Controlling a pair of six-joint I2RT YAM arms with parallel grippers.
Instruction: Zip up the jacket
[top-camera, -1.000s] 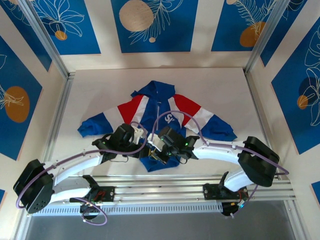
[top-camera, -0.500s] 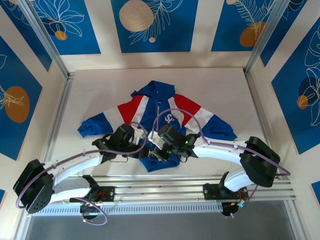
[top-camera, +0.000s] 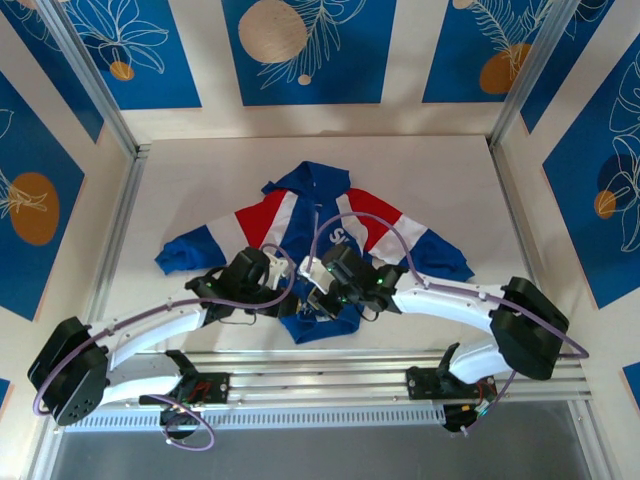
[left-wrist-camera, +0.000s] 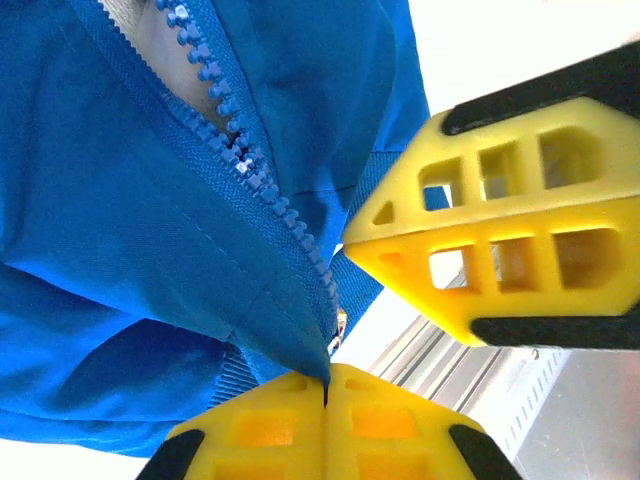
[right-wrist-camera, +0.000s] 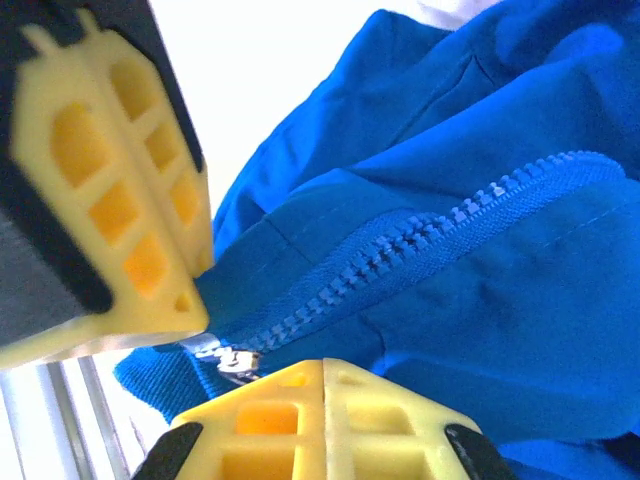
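Centrally, jacket (left-wrist-camera: 150, 200) hem sits inside left hand (left-wrist-camera: 340, 308), nearly closed; right hand (right-wrist-camera: 255, 338) likewise.

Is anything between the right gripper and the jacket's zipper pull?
Nothing visible. The zipper pull sits uncovered at the hem of the jacket, just above the fingers of the nearly closed right gripper.

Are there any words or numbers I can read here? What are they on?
Only a letter S can be read.
The jacket has a white logo on its chest, but the rest of it is too small to make out.
The blue wall panels carry only drawings of leaves and circles, no letters.
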